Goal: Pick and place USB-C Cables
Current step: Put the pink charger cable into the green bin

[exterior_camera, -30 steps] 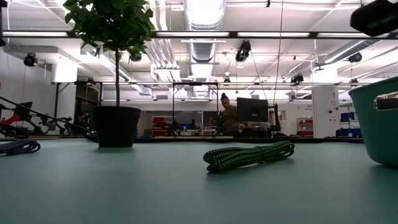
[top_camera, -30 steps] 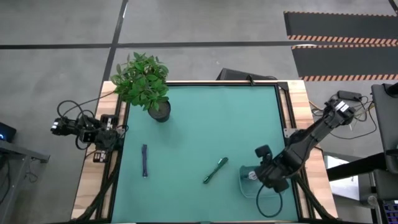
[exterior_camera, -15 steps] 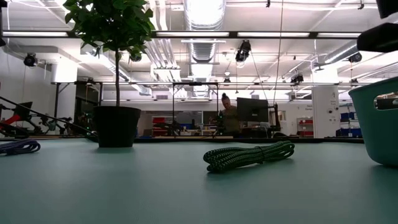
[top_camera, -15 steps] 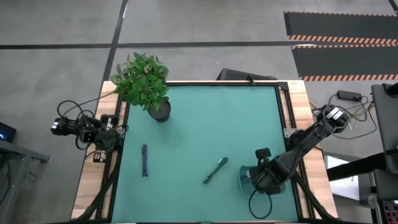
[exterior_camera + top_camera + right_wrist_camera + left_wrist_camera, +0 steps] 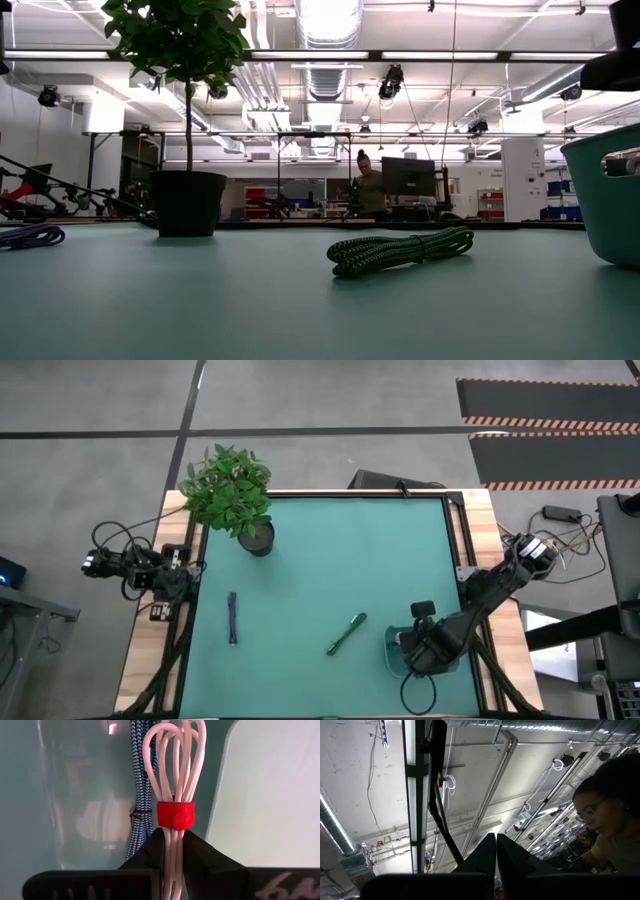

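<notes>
My right gripper [image 5: 171, 837] is over the translucent teal bin [image 5: 391, 648] near the table's right near corner, shut on the white cable bundle with its red strap [image 5: 175, 814]. A teal-blue braided cable [image 5: 140, 795] lies inside the bin beside it. The green cable [image 5: 346, 633] lies flat on the mat left of the bin and also shows in the low view [image 5: 400, 248]. The dark blue-purple cable [image 5: 232, 617] lies on the left part of the mat. My left gripper [image 5: 496, 856] is shut and parked off the table's left edge, pointing at the ceiling. My right gripper pinches the white bundle's strands [image 5: 172, 833] just behind the red strap, between its two fingers [image 5: 150, 852]. The fingers lie along the bundle and come from above, pointing down into the bin. The looped end [image 5: 172, 740] reaches past the fingertips; whether it touches the bin floor I cannot tell.
A potted plant [image 5: 235, 490] stands at the table's far left corner. The bin's wall [image 5: 605, 190] rises at the right of the low view. Bare mat lies between the two loose cables. A person [image 5: 615, 815] shows in the room beyond.
My right gripper has come down over the bin, keeping its hold on the white bundle. The green and dark blue-purple cables have stayed where they were.
</notes>
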Controlling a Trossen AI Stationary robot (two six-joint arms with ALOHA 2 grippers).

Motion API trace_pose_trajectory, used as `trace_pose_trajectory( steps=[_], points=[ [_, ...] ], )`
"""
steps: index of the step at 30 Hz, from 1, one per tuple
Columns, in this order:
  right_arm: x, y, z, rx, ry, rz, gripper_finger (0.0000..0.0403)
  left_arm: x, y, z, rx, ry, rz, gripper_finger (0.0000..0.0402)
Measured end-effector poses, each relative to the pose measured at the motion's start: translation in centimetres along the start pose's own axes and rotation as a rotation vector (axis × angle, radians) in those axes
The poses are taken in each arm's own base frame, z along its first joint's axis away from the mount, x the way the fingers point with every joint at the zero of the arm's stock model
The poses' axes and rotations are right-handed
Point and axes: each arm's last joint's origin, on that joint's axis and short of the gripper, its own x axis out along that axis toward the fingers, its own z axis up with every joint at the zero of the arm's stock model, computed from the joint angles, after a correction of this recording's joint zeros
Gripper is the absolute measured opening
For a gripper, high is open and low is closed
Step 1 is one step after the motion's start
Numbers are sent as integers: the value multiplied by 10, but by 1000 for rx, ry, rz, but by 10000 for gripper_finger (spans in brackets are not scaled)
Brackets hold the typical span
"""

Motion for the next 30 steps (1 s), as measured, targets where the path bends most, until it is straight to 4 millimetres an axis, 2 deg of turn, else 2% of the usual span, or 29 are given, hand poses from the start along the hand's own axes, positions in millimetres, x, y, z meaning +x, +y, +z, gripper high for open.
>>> trace_pose_trajectory(
  steps=[7, 20, 30],
  points=[
    [3, 5, -5, 47, -27, -56, 41, 0, 0, 0, 0, 0, 0, 0],
    [14, 18, -17, 84, -90, -100, 33, 0, 0, 0, 0, 0, 0, 0],
    [23, 16, -19, 82, -98, -119, 33, 0, 0, 0, 0, 0, 0, 0]
  ],
)
